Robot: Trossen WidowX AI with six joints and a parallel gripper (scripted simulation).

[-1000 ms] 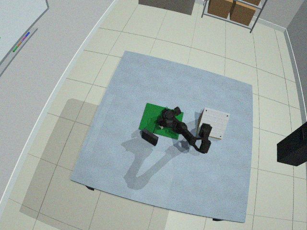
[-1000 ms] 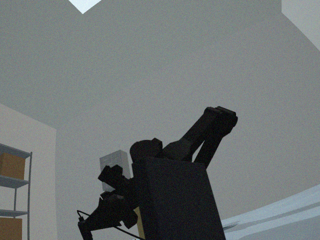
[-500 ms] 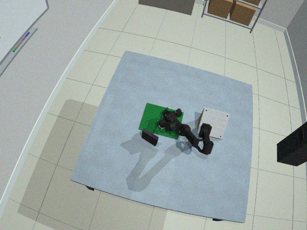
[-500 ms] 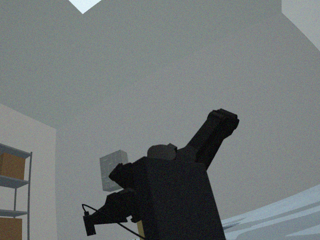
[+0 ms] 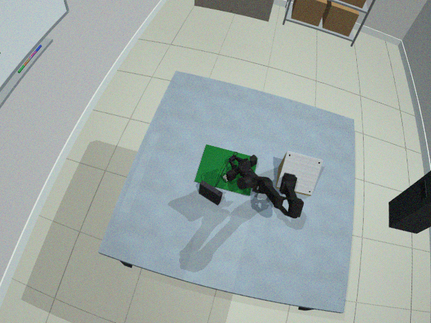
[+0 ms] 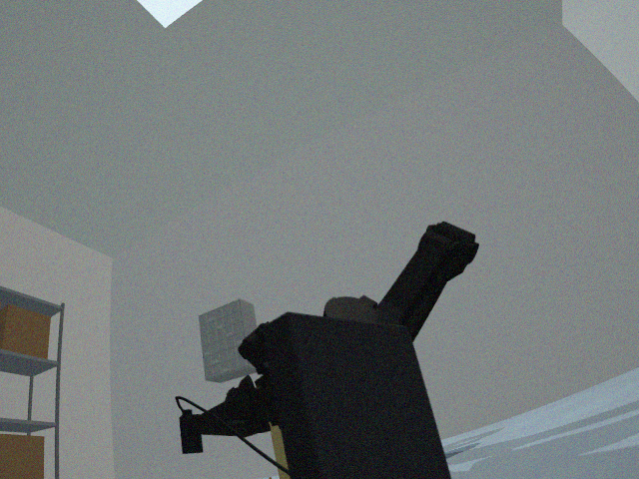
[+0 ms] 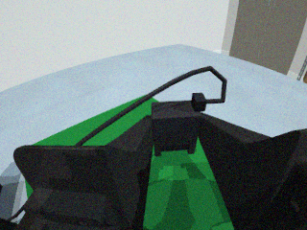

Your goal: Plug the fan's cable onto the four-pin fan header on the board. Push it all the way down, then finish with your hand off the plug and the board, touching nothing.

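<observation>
My gripper [image 5: 231,159] [image 7: 175,119] is shut on the black plug [image 6: 191,435] [image 7: 174,128], whose two short legs point down the wrist view. In the exterior view the plug hangs upright at the end of the nearly level fingers, in the air. The thin black cable [image 6: 247,441] [image 7: 177,78] loops from a small block on the plug and runs back past the fingers. The green board [image 5: 213,158] [image 7: 107,135] lies below the gripper; the gap under the plug cannot be measured. The four-pin header cannot be made out; the arm covers part of the board.
A dark block [image 5: 210,193] [image 6: 360,391] stands at the board's near-left edge. A small pale part [image 5: 225,178] shows beside the arm over the board. A pale box with dark corner dots [image 5: 304,168] stands right of the board, partly under the arm.
</observation>
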